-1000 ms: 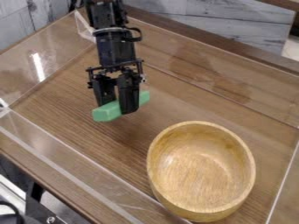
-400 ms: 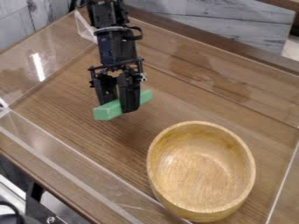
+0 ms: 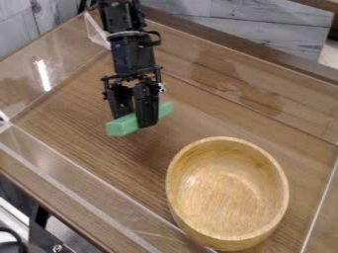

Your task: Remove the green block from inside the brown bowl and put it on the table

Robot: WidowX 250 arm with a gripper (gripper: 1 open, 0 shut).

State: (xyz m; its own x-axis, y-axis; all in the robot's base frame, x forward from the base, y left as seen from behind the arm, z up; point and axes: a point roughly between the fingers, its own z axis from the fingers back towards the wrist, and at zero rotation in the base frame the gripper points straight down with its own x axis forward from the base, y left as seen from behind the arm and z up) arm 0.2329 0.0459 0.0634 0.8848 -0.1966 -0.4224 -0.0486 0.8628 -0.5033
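The gripper (image 3: 133, 112) is clenched on the green block (image 3: 122, 126), as it was moments ago, at or just above the table (image 3: 82, 124); little has changed; the brown bowl (image 3: 227, 194) sits apart, so likely only lowering and release remain.

My counter (image 3: 199, 109) presents a flat, brown wood-grain surface; directly on it, in the near right area, rests the round light-brown bowl (image 3: 227, 194).
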